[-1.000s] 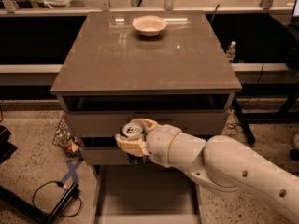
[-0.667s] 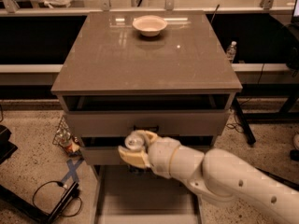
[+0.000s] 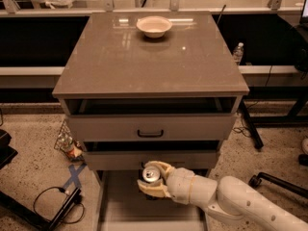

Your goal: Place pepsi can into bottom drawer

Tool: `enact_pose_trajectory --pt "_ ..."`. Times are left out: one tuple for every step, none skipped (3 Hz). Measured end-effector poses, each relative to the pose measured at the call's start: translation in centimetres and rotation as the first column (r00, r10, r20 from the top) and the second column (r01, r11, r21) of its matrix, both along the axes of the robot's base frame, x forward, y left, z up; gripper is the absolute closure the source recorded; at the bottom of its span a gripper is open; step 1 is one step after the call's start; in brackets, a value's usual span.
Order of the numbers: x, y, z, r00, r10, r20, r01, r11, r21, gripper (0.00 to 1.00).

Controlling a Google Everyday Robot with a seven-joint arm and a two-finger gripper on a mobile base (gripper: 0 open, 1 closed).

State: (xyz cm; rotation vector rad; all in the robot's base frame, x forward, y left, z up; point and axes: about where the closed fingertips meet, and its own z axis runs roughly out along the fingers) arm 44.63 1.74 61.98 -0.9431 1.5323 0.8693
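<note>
Lower than one second ago, my cream two-finger gripper (image 3: 152, 178) is closed around the small dark blue pepsi can with silver top (image 3: 149, 173), at lower centre of the frame, over the open grey-beige bottom drawer (image 3: 125, 207); the white round bowl (image 3: 154, 26) stands at upper centre

One of nearly everything — three drawers.
The cabinet (image 3: 144, 61) had three drawers, the bottom drawer (image 3: 124, 211) lowest; one bowl (image 3: 154, 26) atop it; one gripper (image 3: 143, 177) before it clasped one pepsi can (image 3: 150, 173).

A lab, it seems: speckled floor (image 3: 29, 162) with a loose cable (image 3: 46, 190). The hand (image 3: 151, 177) clasps the pepsi can (image 3: 149, 173) over the bottom drawer (image 3: 144, 214).
</note>
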Motion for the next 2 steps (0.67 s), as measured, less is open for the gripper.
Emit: enact_pose_trajectory --pt "0.1 -1.4 -6.7 0.9964 0.08 -0.027 -0.079 0.996 0.035 1.0" --pt "0.3 -0.5 -8.3 0.9963 0.082 -0.027 -0.081 0.996 0.02 1.0"
